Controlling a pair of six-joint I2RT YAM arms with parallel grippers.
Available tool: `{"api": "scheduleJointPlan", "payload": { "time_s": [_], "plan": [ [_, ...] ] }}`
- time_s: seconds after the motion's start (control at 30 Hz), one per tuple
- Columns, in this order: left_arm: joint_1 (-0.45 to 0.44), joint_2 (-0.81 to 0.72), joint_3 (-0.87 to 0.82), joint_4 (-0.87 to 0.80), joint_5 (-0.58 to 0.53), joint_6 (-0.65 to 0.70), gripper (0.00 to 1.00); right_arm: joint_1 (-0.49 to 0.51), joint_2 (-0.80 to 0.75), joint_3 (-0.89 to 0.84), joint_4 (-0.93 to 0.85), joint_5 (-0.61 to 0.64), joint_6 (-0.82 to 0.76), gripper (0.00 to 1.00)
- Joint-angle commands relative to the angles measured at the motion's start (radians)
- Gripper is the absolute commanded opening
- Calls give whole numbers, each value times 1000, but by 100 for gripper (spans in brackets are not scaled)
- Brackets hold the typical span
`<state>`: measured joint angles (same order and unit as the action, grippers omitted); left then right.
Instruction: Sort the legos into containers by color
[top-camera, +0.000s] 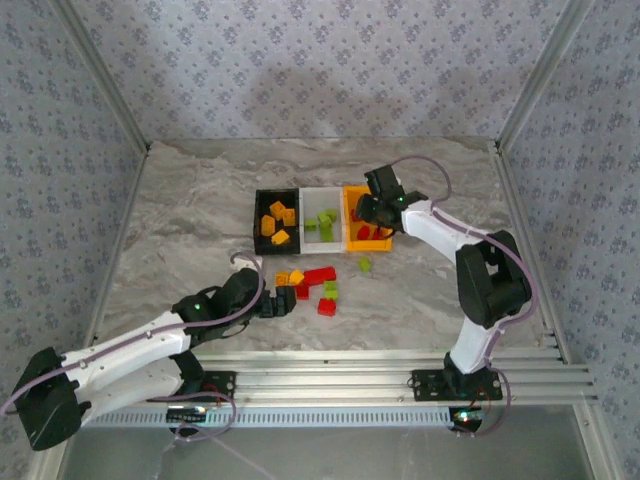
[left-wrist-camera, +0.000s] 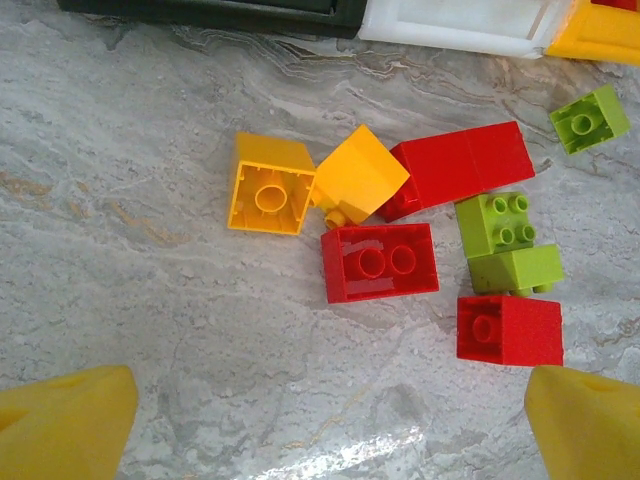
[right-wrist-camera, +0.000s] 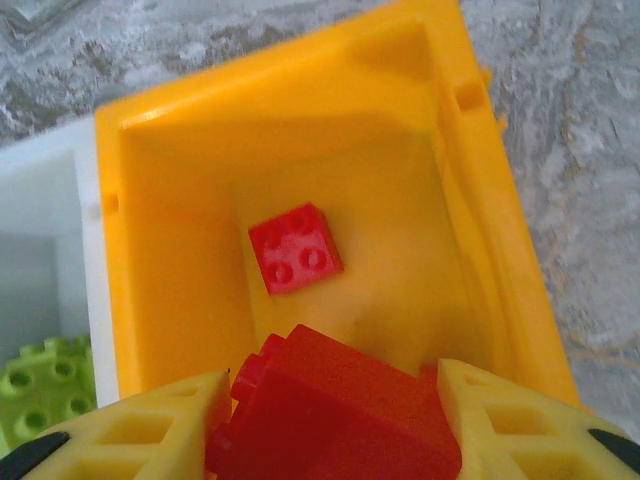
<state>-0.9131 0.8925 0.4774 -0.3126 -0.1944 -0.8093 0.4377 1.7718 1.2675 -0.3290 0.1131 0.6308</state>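
Black (top-camera: 262, 200), white (top-camera: 322, 195) and orange-yellow (top-camera: 352, 200) bins stand joined in a row mid-table. My right gripper (right-wrist-camera: 335, 385) hangs over the orange-yellow bin (right-wrist-camera: 160, 200), shut on a red brick (right-wrist-camera: 340, 425). A small red brick (right-wrist-camera: 295, 247) lies on that bin's floor. My left gripper (left-wrist-camera: 330, 430) is open and empty, just short of a loose cluster: two orange bricks (left-wrist-camera: 268, 185) (left-wrist-camera: 360, 172), red bricks (left-wrist-camera: 380, 262) (left-wrist-camera: 462, 168) (left-wrist-camera: 510, 330) and green ones (left-wrist-camera: 495, 220) (left-wrist-camera: 515, 268). A lone green brick (left-wrist-camera: 590, 118) lies apart to the right.
Orange bricks (top-camera: 275, 222) lie in the black bin, and green ones (top-camera: 324, 222) in the white bin. The marble table (top-camera: 180, 230) ends at patterned walls at the back and sides. A metal rail (top-camera: 400, 365) runs along the near edge.
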Motion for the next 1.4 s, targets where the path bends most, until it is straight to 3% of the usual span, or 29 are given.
{"api": "scheduleJointPlan", "payload": {
  "time_s": [0.0, 0.13, 0.3, 0.47, 0.6, 0.93, 1.13, 1.37],
  "plan": [
    [-10, 2, 20, 18, 9, 18, 99, -19, 17, 68, -40, -29, -9, 56],
    [-10, 5, 33, 6, 8, 26, 99, -24, -31, 56, -17, -41, -21, 70],
    [-10, -5, 37, -10, 1, 24, 100, 3, -194, -65, 3, -51, -29, 72],
    [-9, -31, 21, -11, -4, 10, 99, 90, -407, -325, 25, -25, -22, 73],
    [-9, -40, 18, -20, -9, 1, 99, 167, -491, -481, 51, -9, -22, 73],
    [-9, -32, -7, -17, -23, -22, 100, 188, -255, -472, 134, 16, -101, 68],
    [-9, -48, -18, -29, -36, -26, 99, 182, -110, -389, 128, 32, -131, 55],
    [-9, -63, -30, -28, -39, -29, 99, 183, -76, -364, 125, 33, -136, 34]
  ]
}}
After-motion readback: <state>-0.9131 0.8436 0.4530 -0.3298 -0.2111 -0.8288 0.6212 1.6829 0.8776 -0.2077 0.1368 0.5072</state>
